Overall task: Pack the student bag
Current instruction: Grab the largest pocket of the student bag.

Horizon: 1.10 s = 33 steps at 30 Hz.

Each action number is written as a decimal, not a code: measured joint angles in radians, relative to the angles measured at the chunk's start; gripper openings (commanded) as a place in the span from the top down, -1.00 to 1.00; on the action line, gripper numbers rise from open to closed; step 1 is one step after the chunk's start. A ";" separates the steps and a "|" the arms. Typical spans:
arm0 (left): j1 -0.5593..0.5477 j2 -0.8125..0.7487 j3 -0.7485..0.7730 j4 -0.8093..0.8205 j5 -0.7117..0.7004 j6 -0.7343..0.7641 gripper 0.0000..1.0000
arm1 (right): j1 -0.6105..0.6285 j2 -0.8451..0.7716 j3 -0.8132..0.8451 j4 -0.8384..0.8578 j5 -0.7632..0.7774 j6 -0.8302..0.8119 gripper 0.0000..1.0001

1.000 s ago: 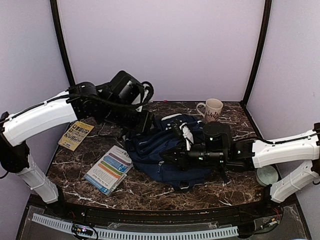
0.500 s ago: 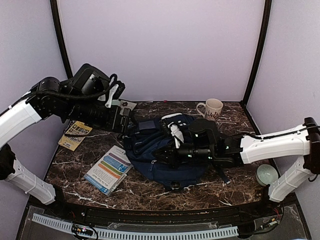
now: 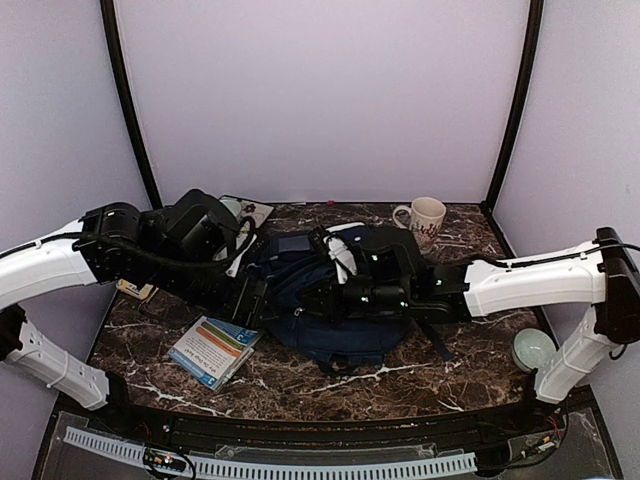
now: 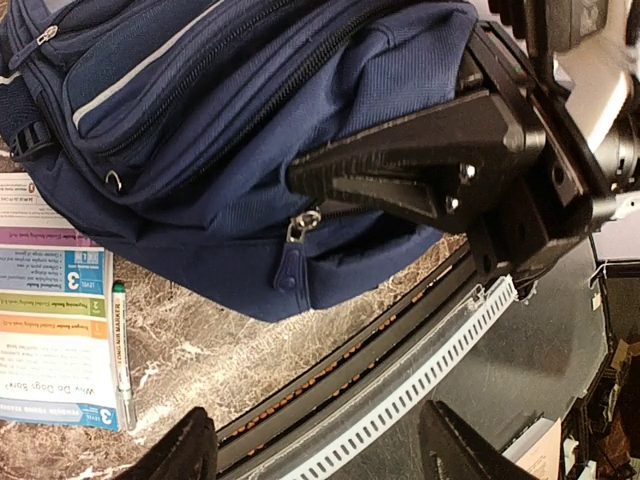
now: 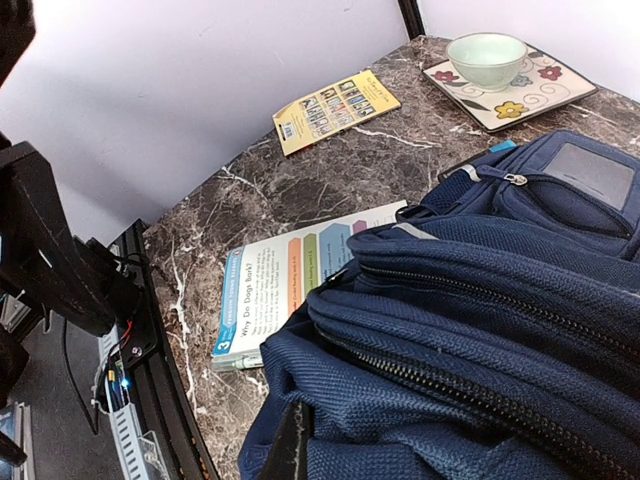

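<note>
Though overhead hides it, right gripper (image 4: 300,180) pinches student bag (image 4: 200,110); left gripper (image 4: 320,448) gapes empty.

My bench (image 3: 470,370) is dark brown marble with white veins, boxed by plain lilac walls (image 3: 330,90) and black corner posts (image 3: 130,100).

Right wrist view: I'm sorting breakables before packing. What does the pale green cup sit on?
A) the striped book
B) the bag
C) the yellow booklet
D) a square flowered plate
D: the cup sits on the square flowered plate, which lies on the table apart from the bag.
</note>
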 measured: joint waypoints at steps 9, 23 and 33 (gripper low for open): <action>-0.009 -0.054 -0.084 0.064 -0.013 0.012 -0.44 | -0.010 0.020 0.068 -0.068 0.002 0.017 1.00; -0.023 0.033 -0.143 0.190 -0.044 0.085 -0.25 | -0.013 0.035 0.131 -0.158 -0.010 0.010 1.00; -0.015 0.090 -0.177 0.262 -0.090 0.122 -0.02 | -0.014 0.035 0.131 -0.174 -0.044 0.003 1.00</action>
